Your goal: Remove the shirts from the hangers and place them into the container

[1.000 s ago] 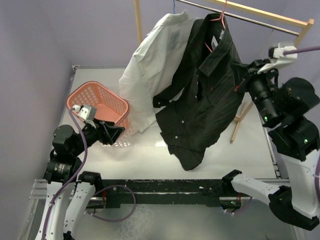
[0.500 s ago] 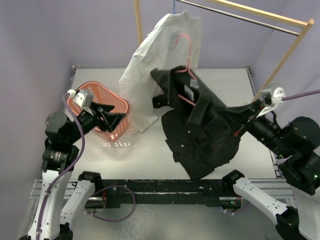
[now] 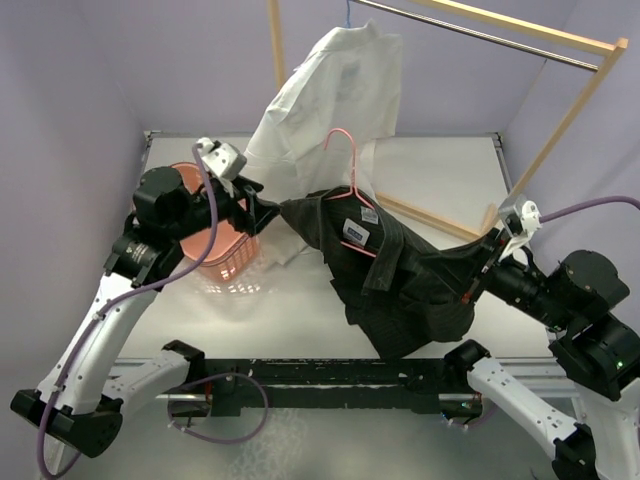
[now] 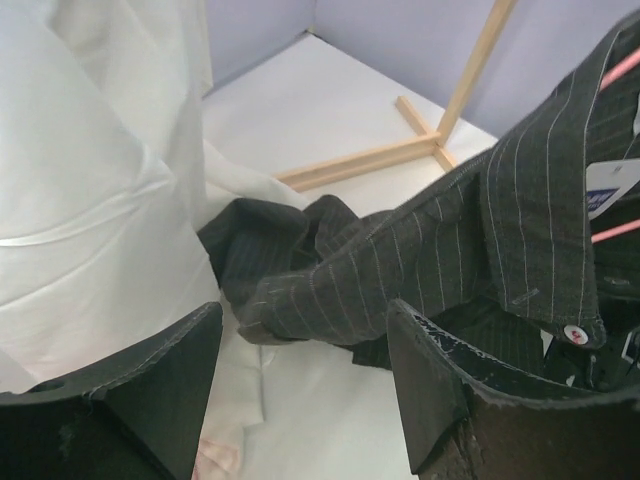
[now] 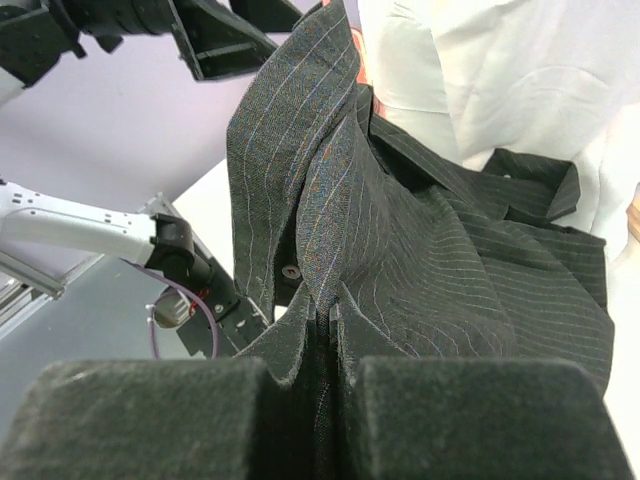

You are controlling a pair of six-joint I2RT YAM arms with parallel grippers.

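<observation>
My right gripper (image 3: 482,266) (image 5: 325,340) is shut on a fold of the black pinstriped shirt (image 3: 400,280) (image 5: 450,250), which hangs stretched low over the table. The pink hanger (image 3: 350,190) (image 4: 612,232) is still inside its collar, off the rail. My left gripper (image 3: 266,210) (image 4: 305,318) stands open right at the shirt's dark sleeve end (image 4: 320,285), with nothing between its fingers. The white shirt (image 3: 330,100) (image 4: 90,180) hangs from the rail on a blue hanger hook (image 3: 348,12). The salmon-pink basket (image 3: 222,255) sits at the left, partly hidden behind my left arm.
The wooden rack's rail (image 3: 470,32) runs across the back, its right post (image 3: 565,120) leaning down to a foot bar (image 3: 430,218) (image 4: 360,162) on the white table. Purple walls close in on the left and back.
The black shirt and its pink hanger came off the rail and down toward the table, pulled by my right gripper. My left arm rose from beside the basket to the shirt's sleeve.
</observation>
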